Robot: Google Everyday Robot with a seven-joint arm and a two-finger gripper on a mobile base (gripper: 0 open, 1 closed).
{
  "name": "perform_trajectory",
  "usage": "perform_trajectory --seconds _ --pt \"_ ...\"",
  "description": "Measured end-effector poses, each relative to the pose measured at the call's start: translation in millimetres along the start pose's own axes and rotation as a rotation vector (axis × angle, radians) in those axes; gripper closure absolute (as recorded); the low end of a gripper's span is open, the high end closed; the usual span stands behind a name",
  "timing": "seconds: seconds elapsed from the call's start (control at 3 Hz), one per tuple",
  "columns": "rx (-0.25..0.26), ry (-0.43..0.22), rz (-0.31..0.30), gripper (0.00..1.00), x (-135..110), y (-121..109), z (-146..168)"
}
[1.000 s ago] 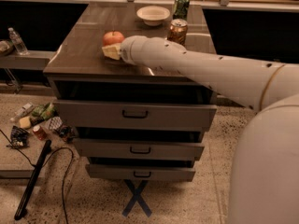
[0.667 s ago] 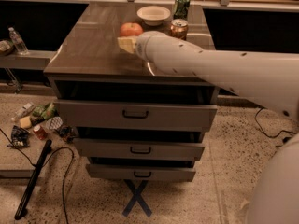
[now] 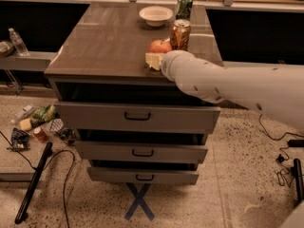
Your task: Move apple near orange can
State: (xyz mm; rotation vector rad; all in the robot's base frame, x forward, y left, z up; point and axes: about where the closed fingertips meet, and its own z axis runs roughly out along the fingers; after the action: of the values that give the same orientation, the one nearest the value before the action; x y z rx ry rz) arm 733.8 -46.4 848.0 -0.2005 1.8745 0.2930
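The round orange-red apple [image 3: 160, 46] is at the right of the cabinet top [image 3: 104, 46], just left of the orange can [image 3: 180, 33] and almost touching it. The can stands upright, orange-gold with a silver rim. My gripper [image 3: 155, 57], with pale fingers at the end of the white arm [image 3: 228, 82], reaches in from the right and is closed around the near side of the apple. The pale shape at the gripper's tip hides the lower part of the apple, so I cannot tell whether it rests on the top.
A dark green can [image 3: 184, 5] and a white bowl [image 3: 156, 15] stand at the back of the top. The cabinet has three drawers [image 3: 137, 117] below. Bottles and litter [image 3: 38, 125] lie on the floor at left, and cables at right.
My gripper and the apple have moved together from the left of the cabinet top to the right, ending beside the orange can.
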Motion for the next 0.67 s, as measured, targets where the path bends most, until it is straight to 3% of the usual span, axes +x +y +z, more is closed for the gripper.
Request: perform_trajectory --seconds 0.33,0.67 --pt "0.059 0.012 0.012 0.82 13.8 -17.5 -9.4" --pt "0.123 0.005 -0.020 0.51 17.2 -27.8 -14.1"
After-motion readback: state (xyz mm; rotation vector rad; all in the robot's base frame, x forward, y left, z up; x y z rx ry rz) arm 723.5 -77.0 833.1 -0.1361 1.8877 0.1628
